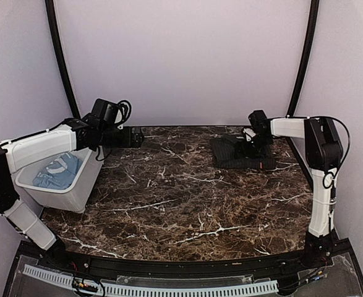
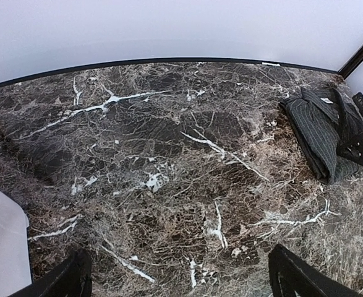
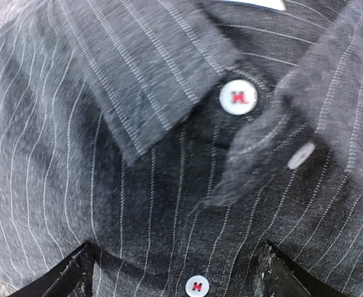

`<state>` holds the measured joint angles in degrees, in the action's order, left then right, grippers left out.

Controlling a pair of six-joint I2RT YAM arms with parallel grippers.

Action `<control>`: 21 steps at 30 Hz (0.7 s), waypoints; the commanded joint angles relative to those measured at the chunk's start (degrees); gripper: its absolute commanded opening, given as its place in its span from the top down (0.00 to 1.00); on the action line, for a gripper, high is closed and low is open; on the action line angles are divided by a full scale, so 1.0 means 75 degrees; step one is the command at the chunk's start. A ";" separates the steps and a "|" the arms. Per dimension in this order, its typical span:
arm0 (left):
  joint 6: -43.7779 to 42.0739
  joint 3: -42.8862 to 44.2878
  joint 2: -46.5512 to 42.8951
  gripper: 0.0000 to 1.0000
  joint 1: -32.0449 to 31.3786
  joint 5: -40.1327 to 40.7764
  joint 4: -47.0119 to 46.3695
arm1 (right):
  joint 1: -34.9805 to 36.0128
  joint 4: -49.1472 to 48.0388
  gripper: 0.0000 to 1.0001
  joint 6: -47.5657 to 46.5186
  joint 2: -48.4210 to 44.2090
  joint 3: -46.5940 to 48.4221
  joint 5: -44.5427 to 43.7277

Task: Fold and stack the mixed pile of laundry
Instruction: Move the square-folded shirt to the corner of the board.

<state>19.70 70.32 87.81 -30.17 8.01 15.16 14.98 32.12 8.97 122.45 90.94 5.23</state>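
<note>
Right fingers (image 3: 73,277) wide over pinstriped shirt (image 3: 144,185)

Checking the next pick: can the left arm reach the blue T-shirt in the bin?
Probably yes: the light blue T-shirt lies uncovered in the open-topped white bin just under that arm, and the left gripper is open and empty.

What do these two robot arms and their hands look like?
The left arm and right arm have smooth white shells with black joints, and thin black cables loop along them. The left hand and right hand are black, each with two fingers.
</note>
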 commanded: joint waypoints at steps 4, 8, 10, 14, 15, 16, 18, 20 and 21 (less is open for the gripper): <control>-0.0154 -0.0194 -0.0679 0.01 -0.0043 0.0197 0.0292 | -0.0761 0.1158 0.10 -0.0627 0.0406 0.0968 -0.0028; -0.0172 -0.0246 -0.0796 0.01 -0.0042 0.0159 0.0252 | -0.0921 0.1561 0.09 -0.0747 0.0296 0.1445 -0.0666; -0.0157 -0.0233 -0.0808 0.01 -0.0036 0.0092 0.0222 | -0.0861 0.1627 0.08 -0.0728 0.0095 0.1593 -0.0883; -0.0090 -0.0210 -0.0898 0.01 -0.0043 0.0045 0.0250 | -0.0302 0.1523 0.07 -0.0523 -0.0639 0.1517 -0.0975; -0.0081 -0.0250 -0.0955 0.01 -0.0040 0.0048 0.0245 | -0.0128 0.1503 0.07 -0.0285 -0.0774 0.1474 -0.0813; -0.0066 -0.0281 -0.0982 0.01 -0.0042 0.0052 0.0218 | 0.0060 0.1446 0.07 -0.0016 -0.0877 0.1390 -0.0573; -0.0045 -0.0318 -0.1055 0.01 -0.0043 0.0065 0.0217 | 0.0563 0.1313 0.08 0.0524 -0.1005 0.1196 -0.0314; -0.0013 -0.0353 -0.1095 0.01 -0.0037 0.0042 0.0182 | 0.1207 0.1131 0.09 0.0932 -0.1006 0.1088 -0.0377; 0.0004 -0.0359 -0.1101 0.01 -0.0039 0.0032 0.0165 | 0.1522 0.1019 0.09 0.1036 -0.0950 0.1093 -0.0424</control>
<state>19.18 68.73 82.72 -30.17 8.58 16.43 18.57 42.41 10.09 116.88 100.64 0.73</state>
